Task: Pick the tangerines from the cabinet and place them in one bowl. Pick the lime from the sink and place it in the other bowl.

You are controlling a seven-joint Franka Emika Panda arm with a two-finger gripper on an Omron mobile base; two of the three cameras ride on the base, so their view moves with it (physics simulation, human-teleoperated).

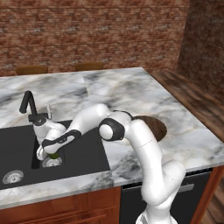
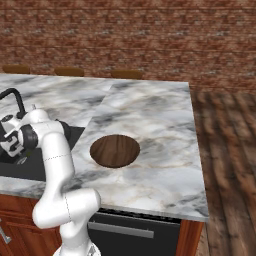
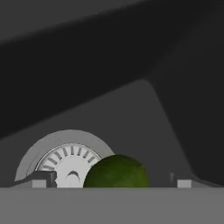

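Marble counter [image 1: 131, 94] around the black sink [image 1: 83, 155], my arm reaching down into the basin.
My gripper [image 3: 111, 183] stands wide open astride the lime [image 3: 116, 173] beside a steel drain [image 3: 65, 162], seemingly not yet touching; the dark brown bowl [image 2: 114, 150] sits on the counter.

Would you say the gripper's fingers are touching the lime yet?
No: in the hand view the lime sits between the open fingertips, with a clear gap on each side.

A kitchen (rendered): marble counter [image 1: 131, 94], black sink [image 1: 83, 153], faucet [image 1: 29, 105].
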